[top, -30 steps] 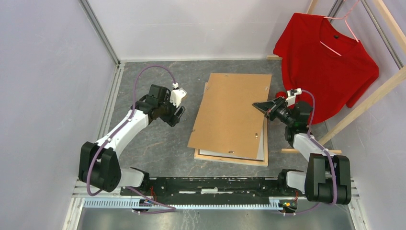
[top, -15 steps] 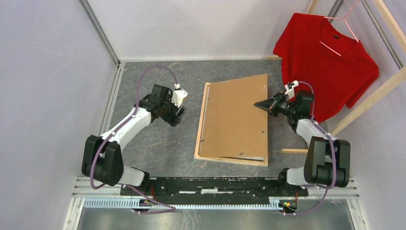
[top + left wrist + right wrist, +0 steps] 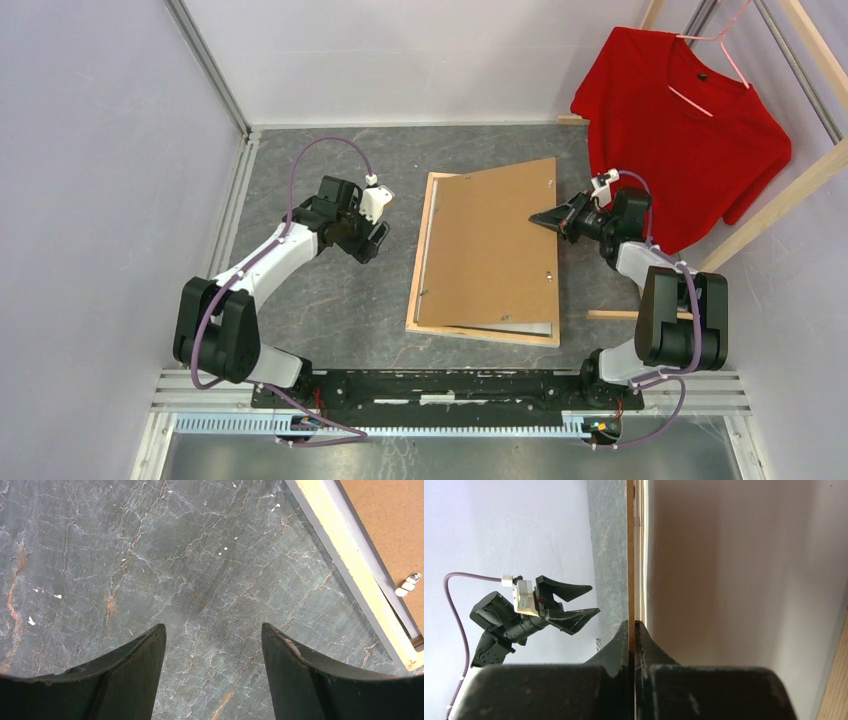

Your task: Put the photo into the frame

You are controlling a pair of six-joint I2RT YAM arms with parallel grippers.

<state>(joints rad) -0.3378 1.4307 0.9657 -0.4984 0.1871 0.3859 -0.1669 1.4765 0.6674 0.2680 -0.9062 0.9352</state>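
**Right gripper** (image 3: 538, 217): seen clamped tight on the near edge of the brown hardboard sheet (image 3: 490, 245). Nothing else can be made out between the jaws. From that pinch the sheet appears to slope down and away. Its far edge rests inside the frame (image 3: 419, 262), which lies reverse-up on the table (image 3: 330, 300) below the fingers.

**Left gripper** (image 3: 213, 630): held wide apart and empty over bare table. The frame's rail is found ahead and to the right of its fingertips (as its own camera sees it), not touched.

**Photo:** not identified for certain. A pale grey strip (image 3: 374, 555) is noted between rail and sheet (possibly the print's plain reverse, possibly glazing). If it is the print, the photo lies in the frame, under the sheet, below the right fingers.

**Handling, judged:**
- The print is expected to be light, limp and easily creased. It is best taken by a margin or corner, never pinched mid-sheet.
- The hardboard is thin and stiff, yet likely to bow when carried by one edge; a mid-edge hold, as now, seems sound.
- The frame is best gripped across one thin rail.

**Views:**
- The edge-on contact of the fingers is given only by the right wrist camera, which also catches the left gripper across the sheet.
- A small metal clip (image 3: 407, 582) beside the rail is shown clearly only by the left wrist camera.
- The overall tilt and layout are read only from above.
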